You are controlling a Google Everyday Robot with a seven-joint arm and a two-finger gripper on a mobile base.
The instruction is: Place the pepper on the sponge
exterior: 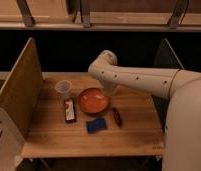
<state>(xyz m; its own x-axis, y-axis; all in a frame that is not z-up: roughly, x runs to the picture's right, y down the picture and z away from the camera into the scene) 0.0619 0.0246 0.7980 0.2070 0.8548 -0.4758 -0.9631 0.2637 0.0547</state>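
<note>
A pale wooden table (134, 135) stands between 2 upright side panels, a tan board (19, 87) on the picture's left and a darker one (166, 55) on its right. The robot's 1 white arm (144, 80) reaches in from the right, bends at an elbow above the back of the table and turns down toward the far right rim of the orange-red bowl (93, 100). The gripper (112, 90) hangs there, just behind and beside the bowl, well above the tabletop; whether it stands apart or together cannot be told, and nothing can be seen in its hold. The pepper (116, 116), small and dark red, lies on the wood just in front of the bowl's right side, apart from the gripper. The sponge (96, 124), a flat blue pad, lies near the pepper on its left, in front of the bowl; the 2 do not touch. A dark flat bar (69, 110) with a red and white label lies left of the bowl, and a pale clear cup-like container (63, 88) stands upright behind it.
</note>
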